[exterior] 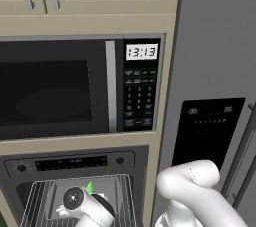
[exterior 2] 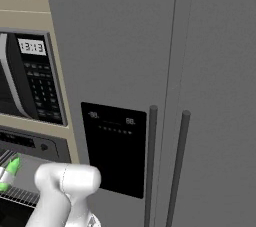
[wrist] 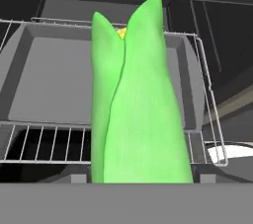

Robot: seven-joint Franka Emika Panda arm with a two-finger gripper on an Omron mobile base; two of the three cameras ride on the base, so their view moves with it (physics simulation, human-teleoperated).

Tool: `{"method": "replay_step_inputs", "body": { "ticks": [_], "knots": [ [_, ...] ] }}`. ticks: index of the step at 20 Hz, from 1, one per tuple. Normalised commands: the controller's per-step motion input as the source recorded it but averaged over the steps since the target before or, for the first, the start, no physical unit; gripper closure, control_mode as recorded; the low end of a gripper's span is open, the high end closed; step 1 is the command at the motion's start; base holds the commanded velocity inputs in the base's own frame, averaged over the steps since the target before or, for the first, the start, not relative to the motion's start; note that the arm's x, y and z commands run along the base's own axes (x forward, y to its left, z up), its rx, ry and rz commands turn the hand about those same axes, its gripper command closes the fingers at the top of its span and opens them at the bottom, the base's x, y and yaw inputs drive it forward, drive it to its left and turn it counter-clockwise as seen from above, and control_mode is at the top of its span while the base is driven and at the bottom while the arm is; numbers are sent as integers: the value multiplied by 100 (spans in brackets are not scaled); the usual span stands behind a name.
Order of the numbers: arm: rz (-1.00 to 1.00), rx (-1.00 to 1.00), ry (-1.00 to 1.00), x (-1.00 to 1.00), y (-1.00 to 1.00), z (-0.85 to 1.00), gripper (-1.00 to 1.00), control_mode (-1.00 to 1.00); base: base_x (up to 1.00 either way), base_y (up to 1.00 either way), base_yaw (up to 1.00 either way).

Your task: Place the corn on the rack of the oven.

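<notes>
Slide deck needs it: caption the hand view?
Green corn held upright before the oven's pulled-out wire rack, which carries a grey tray.

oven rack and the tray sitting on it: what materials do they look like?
Silvery wire grid rack: looks like bare metal wire, thin pale parallel bars. Flat grey rectangular tray on it: probably matte metal, even dull grey without glints; the render leaves it open. Green husked corn hangs over both.

One corn (wrist: 138, 99), one wire rack (wrist: 113, 141), one grey tray (wrist: 54, 80), one oven (exterior: 75, 163), one microwave (exterior: 82, 88), one two-door refrigerator (exterior 2: 165, 96).
</notes>
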Motion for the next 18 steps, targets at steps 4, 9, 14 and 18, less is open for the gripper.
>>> {"method": "replay_step_inputs", "body": {
  "ticks": [4,9,14,18],
  "knots": [
    [0,0,0,50,54,-39,100,-100,0,0,0],
    [-1,-1,1,52,29,-37,100,-100,0,0,0],
    [0,-1,0,36,16,-41,100,-100,0,0,0],
    [0,0,0,32,0,-49,100,-100,0,0,0]
  ]
}}
